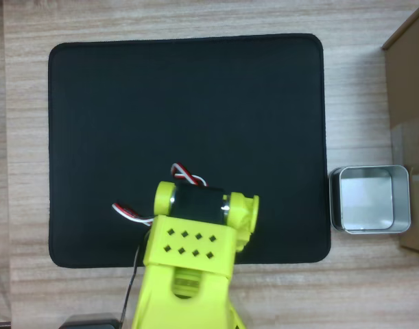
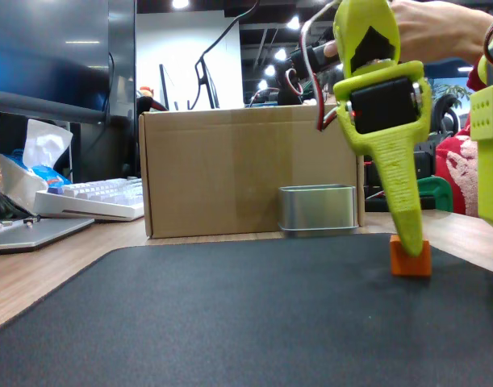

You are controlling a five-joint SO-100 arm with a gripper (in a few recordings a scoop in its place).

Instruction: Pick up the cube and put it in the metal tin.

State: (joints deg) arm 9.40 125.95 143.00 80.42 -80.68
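We see our end effector (image 2: 409,234) lowered onto the cube (image 2: 411,258) on the mat, seemingly to grasp it, though we cannot tell its closure.

Even indoor light, soft overall blur

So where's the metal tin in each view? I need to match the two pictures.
Overhead view: the metal tin sits on the wooden table just off the right edge of the black mat, beside the cardboard box.
Fixed view: the tin stands beyond the mat's far edge, in front of the box.
Shared landmark: the cardboard box.
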